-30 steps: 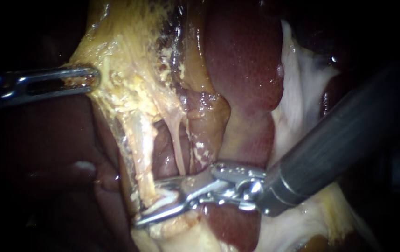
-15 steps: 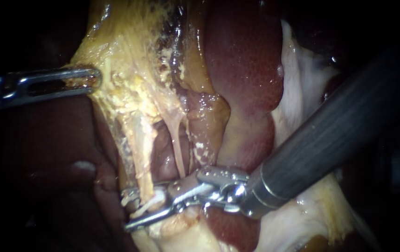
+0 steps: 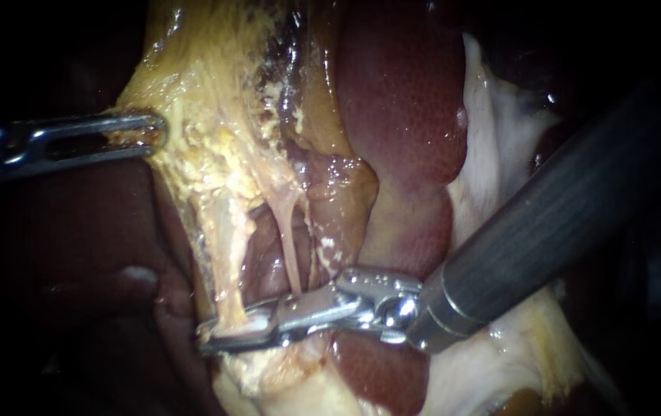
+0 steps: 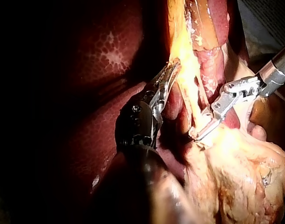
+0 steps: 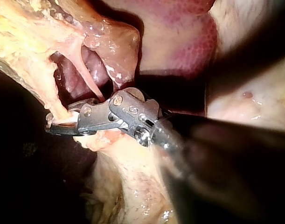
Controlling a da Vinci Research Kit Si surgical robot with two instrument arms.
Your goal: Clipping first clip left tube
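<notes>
While my left instrument (image 3: 153, 131) pinches yellow tissue (image 3: 207, 115) between its jaws, my right instrument (image 3: 219, 337) has its jaws clamped narrowly across the left tube (image 3: 230, 254). They grip its lower end, just beside the thinner right tube (image 3: 290, 246), with the liver (image 3: 400, 100) behind.

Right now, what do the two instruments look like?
Left instrument: slim, bright steel claw with a long slot, on a dark housing. Right instrument: dark ribbed shaft, silver collar, shiny steel wrist with rivets, narrow steel claw.
</notes>
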